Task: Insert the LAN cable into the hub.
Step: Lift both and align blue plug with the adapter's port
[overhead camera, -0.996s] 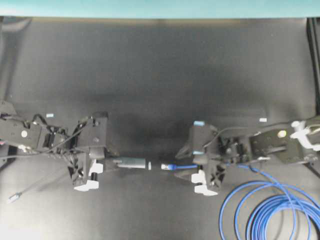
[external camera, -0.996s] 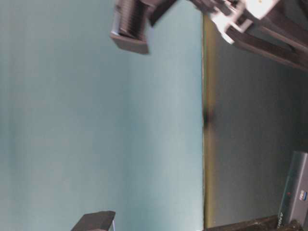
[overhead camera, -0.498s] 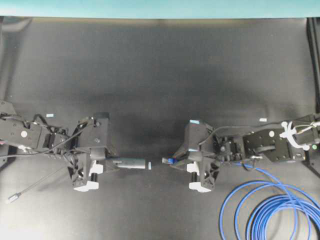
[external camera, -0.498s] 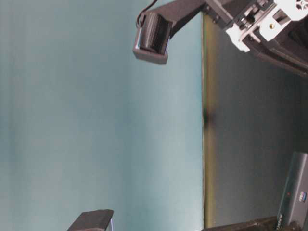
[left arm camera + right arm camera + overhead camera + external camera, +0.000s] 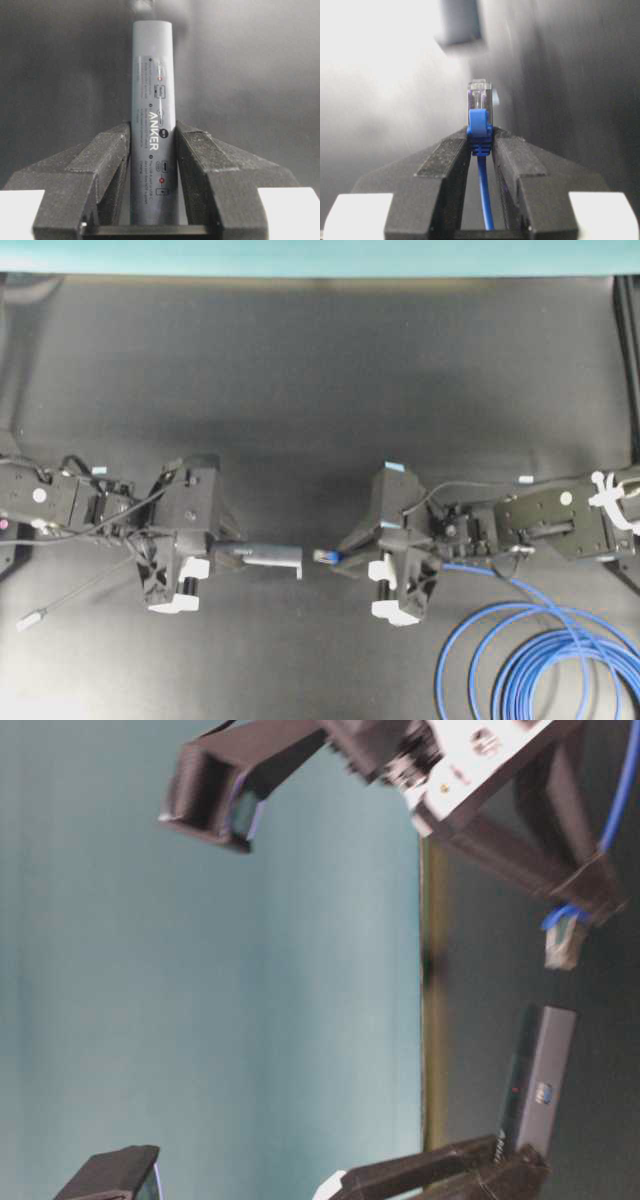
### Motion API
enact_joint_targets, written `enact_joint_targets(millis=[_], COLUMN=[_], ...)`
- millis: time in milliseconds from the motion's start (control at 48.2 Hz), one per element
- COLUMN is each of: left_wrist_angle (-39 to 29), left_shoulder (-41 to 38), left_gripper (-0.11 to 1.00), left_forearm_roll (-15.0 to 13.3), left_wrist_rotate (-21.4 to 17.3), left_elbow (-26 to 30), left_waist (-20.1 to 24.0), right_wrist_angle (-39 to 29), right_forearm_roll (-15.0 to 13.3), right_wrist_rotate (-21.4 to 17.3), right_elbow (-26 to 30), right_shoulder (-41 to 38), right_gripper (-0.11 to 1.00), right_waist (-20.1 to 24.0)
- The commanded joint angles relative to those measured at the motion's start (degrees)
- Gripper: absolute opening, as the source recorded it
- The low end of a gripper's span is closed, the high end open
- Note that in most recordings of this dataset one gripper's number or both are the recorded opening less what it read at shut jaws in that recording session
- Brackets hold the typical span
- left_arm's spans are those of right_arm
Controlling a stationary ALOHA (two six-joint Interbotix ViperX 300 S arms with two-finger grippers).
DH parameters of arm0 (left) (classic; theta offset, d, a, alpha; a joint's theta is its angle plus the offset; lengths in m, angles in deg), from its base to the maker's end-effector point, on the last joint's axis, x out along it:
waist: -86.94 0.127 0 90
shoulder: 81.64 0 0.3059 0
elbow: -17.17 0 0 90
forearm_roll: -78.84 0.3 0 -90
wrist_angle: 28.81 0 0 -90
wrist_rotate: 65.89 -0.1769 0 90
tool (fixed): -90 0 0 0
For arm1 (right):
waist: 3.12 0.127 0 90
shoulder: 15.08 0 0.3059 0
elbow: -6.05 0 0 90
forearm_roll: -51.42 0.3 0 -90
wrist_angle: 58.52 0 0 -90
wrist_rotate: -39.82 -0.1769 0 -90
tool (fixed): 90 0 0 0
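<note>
Holding the hub (image 5: 268, 556) tight in our left gripper (image 5: 232, 554), right gripper (image 5: 345, 558) pinching the cable (image 5: 520, 660) behind its plug (image 5: 322, 556), plug just short of the hub's end, coils lying on the table.

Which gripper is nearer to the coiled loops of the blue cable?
Right. The right gripper is just left of the coiled loops; the left gripper, holding the hub, is across the table.

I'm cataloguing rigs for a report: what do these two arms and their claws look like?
Both arms are black with exposed black wiring. The left claw and right claw have matte black, wedge-shaped fingers on white mounts. White fittings and small light-blue tape marks appear on the bodies.
</note>
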Motion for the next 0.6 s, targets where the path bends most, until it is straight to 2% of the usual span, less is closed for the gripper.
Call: enact_joint_targets(millis=[0,436,581], left_wrist_angle=[0.88,-0.26,-4.31], left_shoulder=[0.88,0.88,0.62], left_gripper=[0.29,0.29,0.29], left_forearm_roll=[0.18,0.18,0.18], left_wrist_rotate=[-0.18,-0.44,-1.23], left_elbow=[1.23,1.58,4.04], left_waist=[-0.09,-0.09,0.09], right_wrist_angle=[0.26,-1.93,-3.52], right_forearm_roll=[0.18,0.09,0.00], right_wrist_rotate=[-0.44,0.18,0.26], right_elbow=[1.32,3.52,3.78], right_shoulder=[0.79,-0.18,-0.26], right_gripper=[0.12,0.12,0.12], right_waist=[0.09,0.35,0.53])
